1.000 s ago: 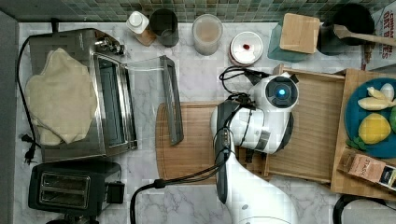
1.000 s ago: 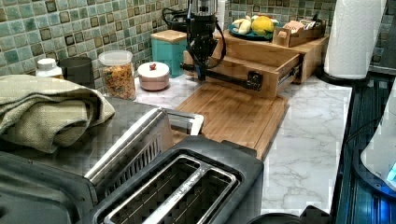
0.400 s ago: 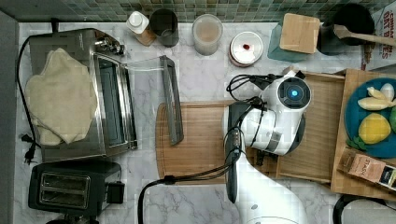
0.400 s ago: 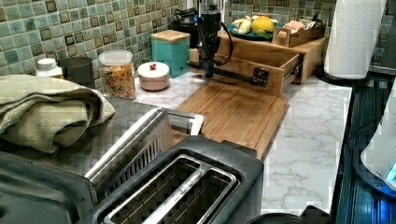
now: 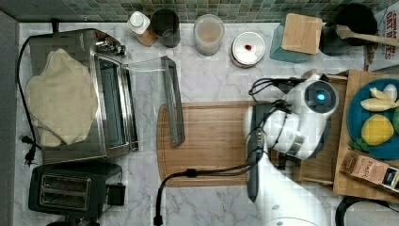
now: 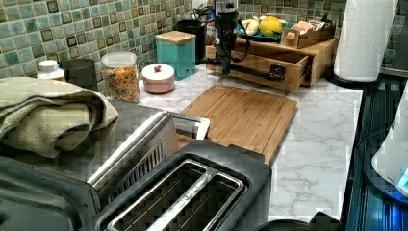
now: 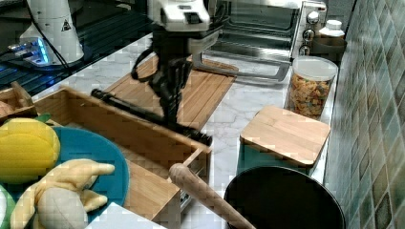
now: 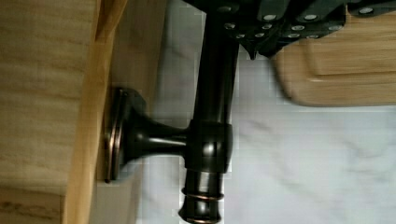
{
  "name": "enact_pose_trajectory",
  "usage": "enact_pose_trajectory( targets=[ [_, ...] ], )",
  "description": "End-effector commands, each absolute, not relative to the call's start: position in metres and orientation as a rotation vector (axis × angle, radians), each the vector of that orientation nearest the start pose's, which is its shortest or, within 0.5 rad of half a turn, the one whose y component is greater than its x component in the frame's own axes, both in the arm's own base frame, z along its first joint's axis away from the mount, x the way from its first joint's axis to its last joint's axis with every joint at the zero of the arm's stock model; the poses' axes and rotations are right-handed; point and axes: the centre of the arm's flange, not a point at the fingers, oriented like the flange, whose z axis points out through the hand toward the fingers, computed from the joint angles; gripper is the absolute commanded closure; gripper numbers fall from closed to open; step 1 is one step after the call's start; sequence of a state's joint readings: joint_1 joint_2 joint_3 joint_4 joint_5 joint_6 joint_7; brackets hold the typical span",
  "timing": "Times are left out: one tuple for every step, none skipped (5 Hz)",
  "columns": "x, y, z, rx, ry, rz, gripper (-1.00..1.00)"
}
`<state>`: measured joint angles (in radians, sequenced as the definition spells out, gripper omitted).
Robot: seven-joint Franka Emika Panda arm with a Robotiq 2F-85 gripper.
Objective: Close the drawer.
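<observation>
Partly pulled out, the drawer [image 7: 143, 138] sits in a low bamboo stand [image 6: 308, 53] at the end of the marble worktop [image 6: 317, 144] on the top view's right, its light-wood front facing the cutting board [image 5: 211, 141]. A dark bar handle [image 8: 212, 116] runs along that front, held off the wood by a flared post. The gripper [image 7: 171, 102] hangs straight down at this bar, near its middle in the right view, and its dark fingers [image 8: 280, 25] reach the bar in the wrist view; whether they clamp it I cannot tell. The white arm [image 5: 287, 188] comes in from the worktop's edge at the top view's bottom.

On top of the stand rest a blue plate [image 5: 362, 113] of fruit and a small tea box [image 5: 371, 169]. Behind the drawer, along the tiled wall, stand a teal container with a wooden lid [image 6: 175, 50], a pink lidded bowl [image 6: 158, 77] and a cereal jar [image 6: 121, 74]. A toaster oven [image 5: 108, 94] with its door down, a towel [image 5: 59, 96] over it, and a black toaster [image 5: 66, 190] fill the far end.
</observation>
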<state>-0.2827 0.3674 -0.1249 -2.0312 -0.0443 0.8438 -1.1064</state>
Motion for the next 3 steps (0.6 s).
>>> enact_pose_trajectory(
  targets=[
    [0.4371, -0.4941, 0.2815, -3.339, 0.466, 0.103, 1.0],
    [0.4372, -0.4941, 0.2814, -3.34, 0.465, 0.103, 1.0],
    [0.4372, -0.494, 0.2815, -3.339, 0.465, 0.103, 1.0]
  ],
)
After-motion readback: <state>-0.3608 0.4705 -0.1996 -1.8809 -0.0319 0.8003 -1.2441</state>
